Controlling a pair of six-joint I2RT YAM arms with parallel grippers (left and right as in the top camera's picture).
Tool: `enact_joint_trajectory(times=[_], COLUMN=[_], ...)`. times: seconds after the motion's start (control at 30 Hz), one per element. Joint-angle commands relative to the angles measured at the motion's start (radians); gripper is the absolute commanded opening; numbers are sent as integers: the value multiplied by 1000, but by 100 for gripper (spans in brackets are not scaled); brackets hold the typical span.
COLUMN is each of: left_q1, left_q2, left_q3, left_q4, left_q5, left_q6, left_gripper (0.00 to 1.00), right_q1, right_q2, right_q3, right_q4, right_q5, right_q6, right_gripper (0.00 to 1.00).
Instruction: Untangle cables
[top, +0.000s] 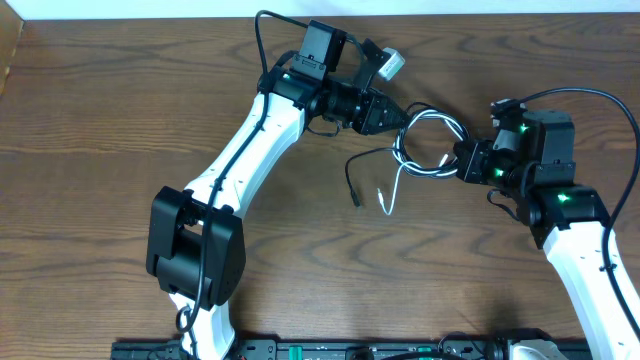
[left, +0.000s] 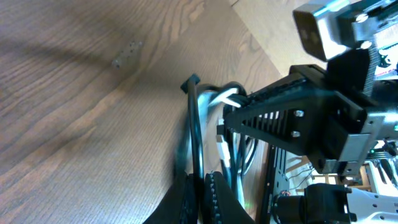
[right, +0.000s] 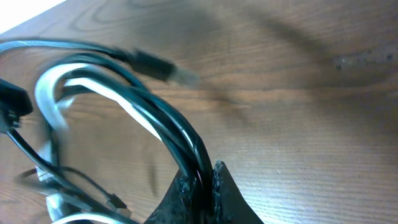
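Left gripper (top: 402, 113) and right gripper (top: 458, 160) both pinch the black cable (top: 349, 175), with the white cable (top: 392, 190) tangled through it, above the table, right of centre. Loads of open wood toward the near edge.

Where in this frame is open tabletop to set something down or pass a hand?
Bare table lies left of the left arm, and in the lower middle between it and the right arm. Crowded: the cables bunch between the left gripper and right gripper, both shut on them, with loose ends trailing just below.
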Motion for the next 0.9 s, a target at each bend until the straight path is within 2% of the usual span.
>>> enact_joint_trajectory(times=[0.0, 0.17, 0.37, 0.47, 0.87], left_q1=[5, 5, 5, 5, 5], left_q2=[0, 0, 0, 0, 0], left_q3=[9, 9, 9, 9, 9], left_q4=[2, 2, 2, 2, 2], left_q5=[24, 24, 24, 24, 24], left_q6=[-6, -10, -10, -10, -10], left_gripper=[7, 8, 8, 7, 7], right_q1=[-8, -8, 0, 12, 32], right_q2=[26, 54, 94, 111, 118], right_q3=[20, 20, 20, 20, 20], right_q4=[-3, 40, 61, 65, 80], right_q5=[8, -45, -82, -85, -97], right_q6=[-15, -15, -15, -15, -15], right_gripper=[1, 2, 26, 32, 36])
